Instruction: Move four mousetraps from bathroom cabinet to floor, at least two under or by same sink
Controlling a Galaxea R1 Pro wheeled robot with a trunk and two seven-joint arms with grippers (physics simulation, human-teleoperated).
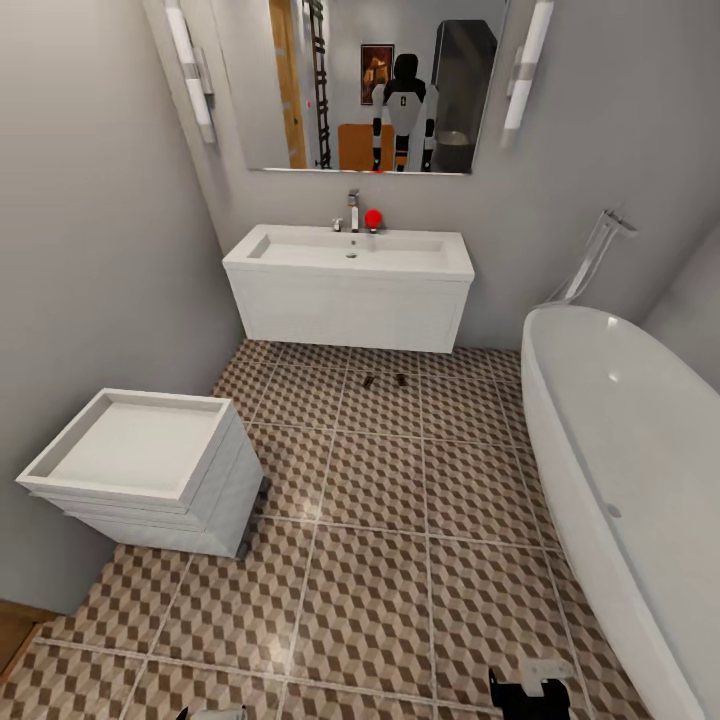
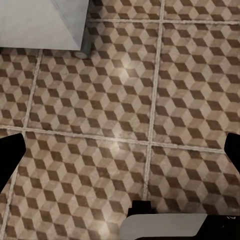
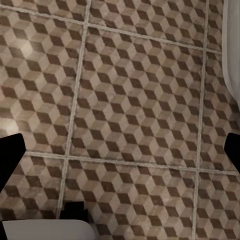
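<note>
Step in hand, as judged: transit between placements, facing the sink (image 1: 350, 262) with nothing carried. Left gripper (image 2: 120, 155): fingers spread wide, nothing between them, bare floor (image 1: 370, 560) beneath. Right gripper (image 3: 120, 155): likewise spread and unloaded, above tiles beside the bathtub (image 1: 620, 440). Two small tan-and-dark items (image 1: 385, 380) on the tiles just in front of the vanity, side by side and slightly apart; too small to confirm, but taken to be mousetraps already set down next to the sink. Remaining two not located. Orange-brown unit reflected in the mirror (image 1: 370, 85) behind the robot's figure, probably the cabinet (image 1: 352, 147); drawer state not readable at that size. Next move, as judged: turn the base away from the sink, approach the cabinet, reach a drawer handle with one spread gripper, then fetch the next trap and lay it on the same tiled surface. Containers: basin with only a drain showing inside, a small red object (image 1: 373, 218) on the rim beside the tap (image 1: 353, 210); bathtub interior plain white where visible; white wheeled drawer unit with a shallow recessed top, nothing seen in it.
</note>
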